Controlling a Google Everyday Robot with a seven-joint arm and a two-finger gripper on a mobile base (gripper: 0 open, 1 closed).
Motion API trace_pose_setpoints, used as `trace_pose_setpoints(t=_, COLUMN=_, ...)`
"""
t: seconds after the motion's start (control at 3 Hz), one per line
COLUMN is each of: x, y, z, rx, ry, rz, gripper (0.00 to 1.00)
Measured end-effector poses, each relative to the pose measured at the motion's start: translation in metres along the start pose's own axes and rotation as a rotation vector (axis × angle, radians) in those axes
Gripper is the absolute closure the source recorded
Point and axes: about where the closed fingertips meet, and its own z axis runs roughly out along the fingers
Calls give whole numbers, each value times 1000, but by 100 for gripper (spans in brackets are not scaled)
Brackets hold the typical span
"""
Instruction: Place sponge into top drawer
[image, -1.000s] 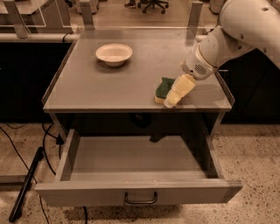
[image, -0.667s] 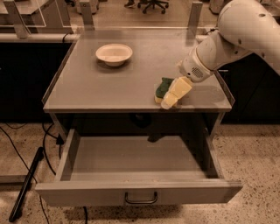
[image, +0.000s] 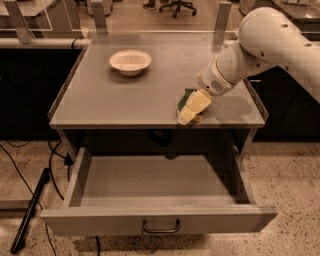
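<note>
The sponge (image: 185, 99) shows its dark green top at the front right of the grey table top, mostly hidden behind my gripper. My gripper (image: 192, 109) with cream fingers hangs from the white arm and is down on the sponge, close to the table's front edge. The top drawer (image: 155, 187) is pulled out below the table top, wide and shallow, with a dark bar handle (image: 161, 229) at the centre of its front panel. The drawer's inside is bare.
A cream round bowl (image: 130, 61) stands at the back left of the table top (image: 100, 100). A dark cable and a black bar (image: 30, 210) lie on the speckled floor at the left. Chair legs and a glass screen stand behind the table.
My gripper and arm have shifted slightly to the left and a little down over the sponge. The drawer and the bowl have not moved.
</note>
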Motion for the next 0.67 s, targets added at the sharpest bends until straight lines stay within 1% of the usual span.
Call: trace_pose_setpoints(t=0.67, x=19, y=-12, z=7, rx=8, ry=54, rz=28, gripper=0)
